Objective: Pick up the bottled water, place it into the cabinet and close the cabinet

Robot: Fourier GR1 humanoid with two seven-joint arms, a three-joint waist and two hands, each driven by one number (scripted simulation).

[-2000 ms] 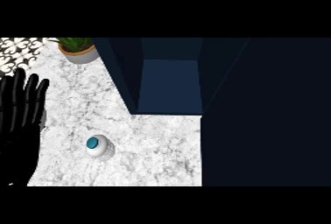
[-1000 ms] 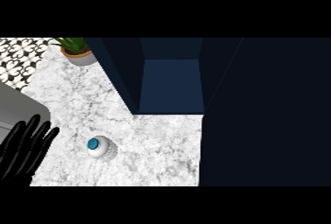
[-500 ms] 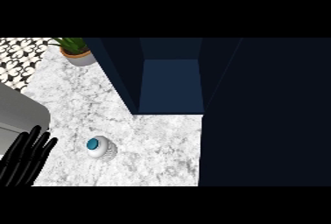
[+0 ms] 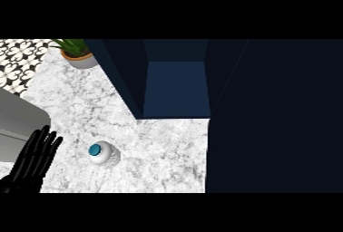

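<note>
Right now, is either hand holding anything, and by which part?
Nothing is held. The left hand is open, fingers straight, beside the bottled water but apart from it. The right hand is out of view.

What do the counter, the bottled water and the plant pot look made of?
The counter: white with grey veining, so likely marble or a marble-look top, with a matte finish. The bottled water: pale ribbed body, probably clear plastic, with a smooth teal cap that is likely plastic too. The plant pot: grey wall with an orange-brown rim, perhaps painted terracotta, though the look leaves it open.
</note>
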